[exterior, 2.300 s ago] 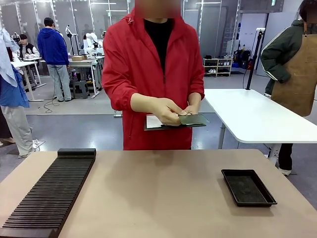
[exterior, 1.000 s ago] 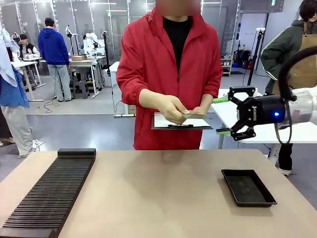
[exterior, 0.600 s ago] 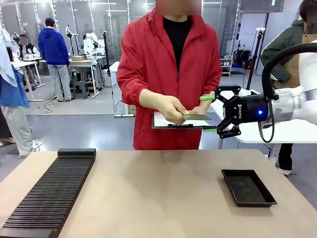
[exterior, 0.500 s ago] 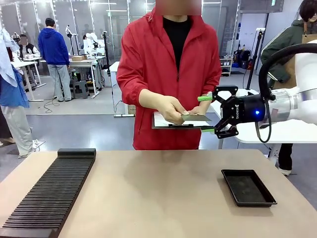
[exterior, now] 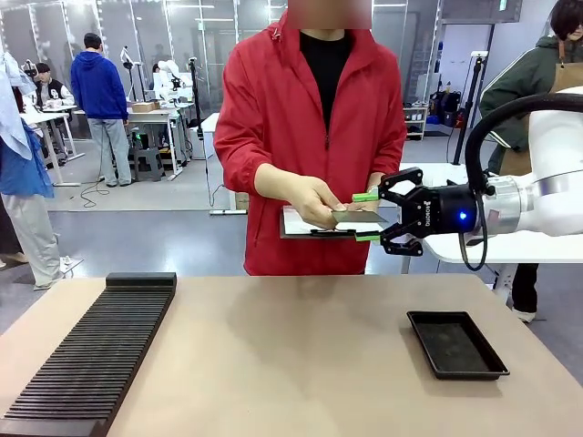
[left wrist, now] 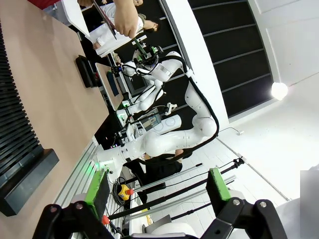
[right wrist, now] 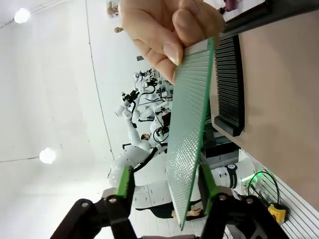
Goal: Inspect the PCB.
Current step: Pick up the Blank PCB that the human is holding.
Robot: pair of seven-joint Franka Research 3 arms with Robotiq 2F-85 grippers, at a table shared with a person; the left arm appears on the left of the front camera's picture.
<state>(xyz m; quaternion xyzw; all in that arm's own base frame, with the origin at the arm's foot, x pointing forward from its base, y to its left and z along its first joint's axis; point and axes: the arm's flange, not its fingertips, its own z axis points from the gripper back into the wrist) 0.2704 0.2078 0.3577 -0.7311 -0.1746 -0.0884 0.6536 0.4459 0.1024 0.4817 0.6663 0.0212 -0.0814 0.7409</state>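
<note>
Beige and broad, the surface carries a long black slotted rack at the robot's left and a shallow black tray at its right, the 2 well apart. Beyond the far edge stands a person in a red jacket, with an open workshop and other people behind.

The person holds a clipboard with white paper at waist height, beyond the far edge of the surface. One hand pinches the PCB just over the clipboard, and the board lies roughly flat with its free end toward the robot's right.

The right end effector reaches in sideways from the right, with 1 green pad above and 1 below that free end. In the right wrist view, the dotted grey-green board runs up between the 2 fingers. It lies close against 1 pad, though I cannot tell whether it touches. A clear gap separates it from the other pad, and the jaws are closing, still, bracketing the board rather than clamping it. The person's thumb and fingertips grip its far end.

The left end effector has its jaws spread wide with nothing between the pads. Its view looks along the surface past the rack toward the tray.
</note>
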